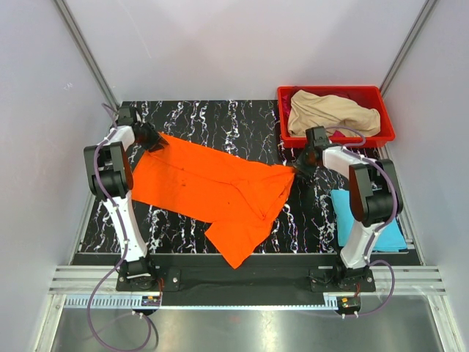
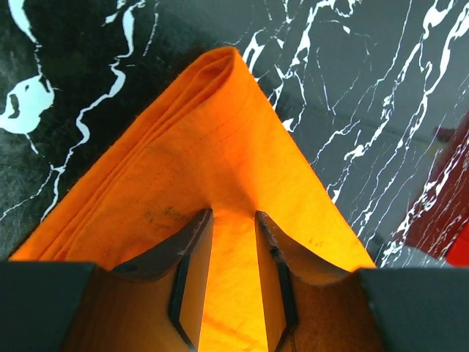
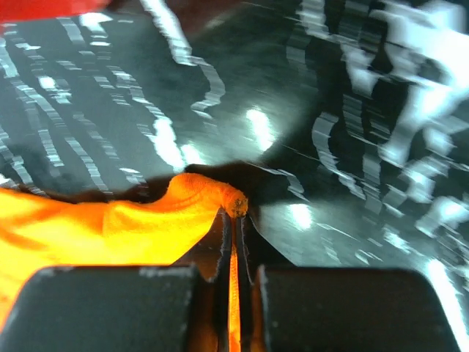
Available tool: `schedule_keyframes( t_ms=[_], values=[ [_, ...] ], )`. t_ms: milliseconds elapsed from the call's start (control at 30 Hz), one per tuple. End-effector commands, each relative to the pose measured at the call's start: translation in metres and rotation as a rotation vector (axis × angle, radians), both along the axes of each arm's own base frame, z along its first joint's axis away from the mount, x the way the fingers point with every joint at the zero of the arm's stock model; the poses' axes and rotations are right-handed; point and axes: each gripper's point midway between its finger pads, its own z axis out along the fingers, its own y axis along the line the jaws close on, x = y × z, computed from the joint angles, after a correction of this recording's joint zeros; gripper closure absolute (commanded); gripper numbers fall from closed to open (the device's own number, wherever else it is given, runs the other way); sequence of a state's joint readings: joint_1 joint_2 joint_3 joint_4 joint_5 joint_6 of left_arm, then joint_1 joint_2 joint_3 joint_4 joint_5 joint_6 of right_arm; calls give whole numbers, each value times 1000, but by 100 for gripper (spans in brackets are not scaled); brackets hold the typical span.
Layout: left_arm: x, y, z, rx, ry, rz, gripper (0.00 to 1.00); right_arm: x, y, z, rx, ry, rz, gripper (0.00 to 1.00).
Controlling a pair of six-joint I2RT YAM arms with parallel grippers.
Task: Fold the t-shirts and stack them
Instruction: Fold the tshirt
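Note:
The bright orange t-shirt (image 1: 212, 183) lies stretched across the black marble table (image 1: 220, 117), with one flap hanging toward the near edge. At its far left corner, my left gripper (image 1: 152, 139) is partly open over the cloth. In the left wrist view, the orange t-shirt (image 2: 212, 125) fills the gap between the left gripper (image 2: 233, 214) jaws and its folded corner points away. My right gripper (image 1: 297, 170) is shut on the shirt's right corner. The right wrist view shows a thin strip of the orange t-shirt (image 3: 110, 227) pinched in the right gripper (image 3: 236, 216).
A red bin (image 1: 381, 136) at the back right holds the crumpled beige t-shirt (image 1: 333, 114). The light blue t-shirt (image 1: 366, 224) lies folded on the table's right side, partly under my right arm. White walls enclose the table on three sides.

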State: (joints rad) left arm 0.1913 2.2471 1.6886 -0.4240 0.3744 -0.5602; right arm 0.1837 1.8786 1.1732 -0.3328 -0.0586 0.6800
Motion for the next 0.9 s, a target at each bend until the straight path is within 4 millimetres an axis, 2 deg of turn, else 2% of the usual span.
schedule_keyframes(
  t_ms=[0, 67, 200, 300, 367, 467, 567, 600, 633, 667, 700, 733, 767, 800, 833, 867],
  values=[
    [9, 8, 2, -18, -10, 46, 64, -9, -36, 20, -114, -47, -125, 100],
    [7, 12, -1, -19, -1, 56, 65, -20, -37, 21, -104, -57, -130, 100],
    [4, 13, -5, -8, 8, 45, 65, -17, -28, 13, -63, -40, -106, 100],
    [7, 12, 3, -6, -17, 25, 64, -9, -20, 15, -46, -51, -50, 100],
    [8, 8, 15, -11, -48, 2, 63, -7, -15, 20, -32, -55, -15, 99],
    [13, 14, 30, 29, -93, 1, 59, 0, -14, 24, -37, -68, 10, 97],
    [13, 15, 33, 38, -78, -24, 58, 5, -16, 23, -68, -43, 27, 85],
    [14, 15, 37, 56, -88, -41, 58, -1, -19, 24, -92, -7, 44, 81],
    [14, 14, 54, 76, -125, -45, 56, -5, -26, 25, -126, 7, 40, 74],
    [8, 11, 55, 108, -126, -59, 55, -18, -32, 31, -156, 38, 56, 71],
    [5, 7, 80, 138, -175, -70, 50, -23, -36, 35, -177, 40, 69, 63],
    [0, 4, 89, 167, -185, -78, 46, -35, -38, 39, -193, 60, 92, 60],
    [-5, -4, 96, 219, -194, -96, 44, -43, -41, 51, -206, 42, 114, 54],
    [-14, -12, 111, 239, -218, -112, 43, -49, -42, 56, -208, 40, 125, 50],
    [-21, -20, 114, 248, -218, -129, 43, -55, -40, 61, -198, 33, 147, 50],
    [-27, -38, 117, 256, -225, -165, 43, -61, -37, 68, -191, 4, 179, 50]
  ],
)
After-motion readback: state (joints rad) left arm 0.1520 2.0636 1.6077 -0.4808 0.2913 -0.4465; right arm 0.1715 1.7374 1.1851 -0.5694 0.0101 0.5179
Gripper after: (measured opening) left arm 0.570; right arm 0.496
